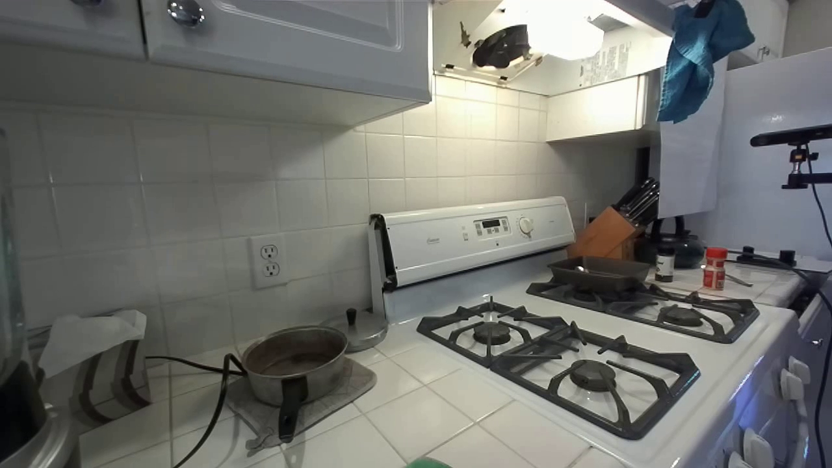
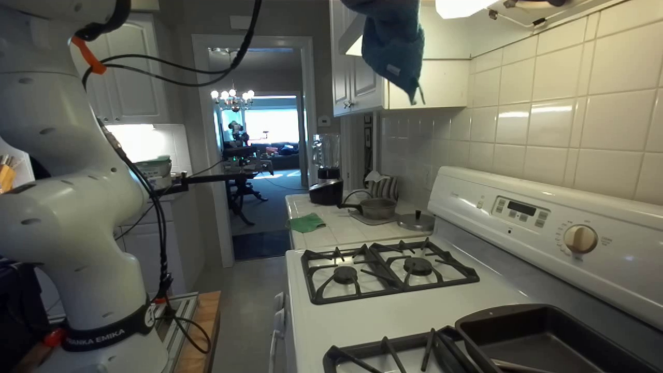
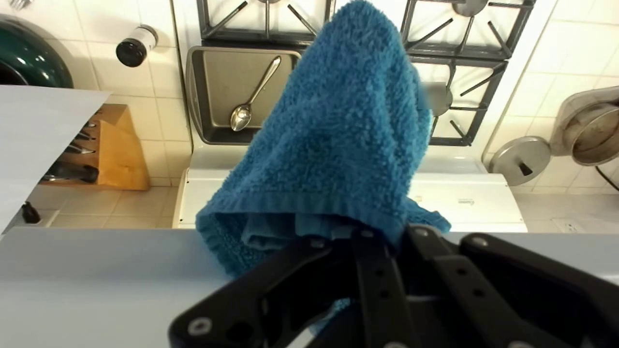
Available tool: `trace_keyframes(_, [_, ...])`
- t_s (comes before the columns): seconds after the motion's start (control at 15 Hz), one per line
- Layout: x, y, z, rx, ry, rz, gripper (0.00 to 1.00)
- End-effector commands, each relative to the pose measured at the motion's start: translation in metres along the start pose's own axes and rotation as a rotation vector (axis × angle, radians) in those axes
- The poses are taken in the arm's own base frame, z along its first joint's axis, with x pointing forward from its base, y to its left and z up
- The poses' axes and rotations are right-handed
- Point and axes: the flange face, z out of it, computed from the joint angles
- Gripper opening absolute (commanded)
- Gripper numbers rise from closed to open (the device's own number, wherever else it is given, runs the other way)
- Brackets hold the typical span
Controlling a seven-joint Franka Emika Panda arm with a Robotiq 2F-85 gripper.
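Observation:
My gripper point(image 3: 397, 237) is shut on a blue terry towel point(image 3: 343, 121), pinched at its hemmed edge; the fingertips are partly hidden in the folds. The towel hangs down in loose folds in both exterior views point(image 1: 702, 58) point(image 2: 394, 49), high above the stove and beside the range hood point(image 1: 604, 104). In an exterior view only a dark bit of the gripper point(image 1: 704, 8) shows at the top edge. Below the towel lies a dark baking pan point(image 3: 217, 72) with a metal spoon point(image 3: 249, 101) in it, on the stove's grates.
The white stove point(image 2: 383, 311) has black grates point(image 1: 591, 377). A pot point(image 1: 296, 364), a lid point(image 1: 364, 331) and a green cloth point(image 2: 306, 223) are on the counter. A knife block point(image 1: 604, 233), a kettle point(image 1: 679, 247) and a red-capped shaker point(image 1: 715, 268) stand beyond the stove.

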Motion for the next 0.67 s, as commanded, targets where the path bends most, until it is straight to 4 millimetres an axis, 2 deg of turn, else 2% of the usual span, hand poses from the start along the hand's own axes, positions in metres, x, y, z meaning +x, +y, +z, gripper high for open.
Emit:
trace_keyframes(0.0, [-0.010,-0.009,0.011,0.012,-0.034,-0.003,0.02])
trace_keyframes(0.2, [-0.013,-0.011,0.027,0.050,-0.091,-0.009,0.02])
trace_keyframes(0.6, [-0.012,-0.011,0.045,0.017,-0.113,-0.033,0.02])
